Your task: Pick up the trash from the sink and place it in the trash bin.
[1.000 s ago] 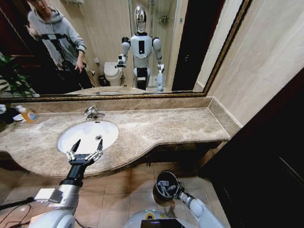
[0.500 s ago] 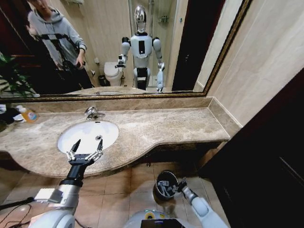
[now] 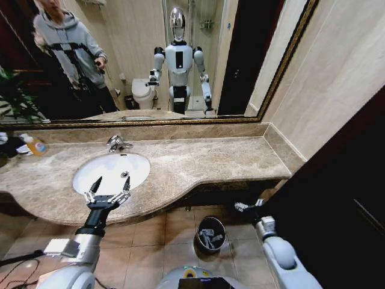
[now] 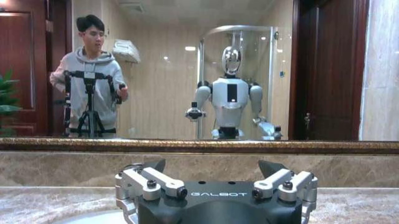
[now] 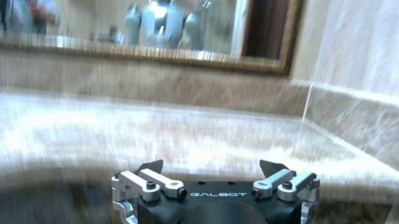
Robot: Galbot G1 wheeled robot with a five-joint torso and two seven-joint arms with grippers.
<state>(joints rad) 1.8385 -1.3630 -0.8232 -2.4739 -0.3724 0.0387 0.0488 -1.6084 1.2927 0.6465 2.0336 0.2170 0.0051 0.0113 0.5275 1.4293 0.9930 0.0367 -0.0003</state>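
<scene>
The white oval sink (image 3: 96, 174) sits in the marble counter, and its bowl looks bare apart from the drain. My left gripper (image 3: 112, 182) hovers open over the sink's front rim, with nothing between its fingers (image 4: 156, 165). On the floor below the counter stands the round black trash bin (image 3: 200, 229), with light trash pieces (image 3: 210, 239) lying inside. My right gripper (image 3: 245, 206) is raised above and to the right of the bin, near the counter's front edge. It is open and empty in the right wrist view (image 5: 212, 164).
A chrome faucet (image 3: 117, 143) stands behind the sink. An orange-labelled soap bottle (image 3: 35, 144) sits at the counter's far left by a plant (image 3: 15, 99). A dark wooden panel (image 3: 337, 198) closes in the right side. Tiled floor (image 3: 174, 232) surrounds the bin.
My right gripper has lifted away from the bin's mouth, moving up and to the right toward the counter edge. The left arm has stayed still.
</scene>
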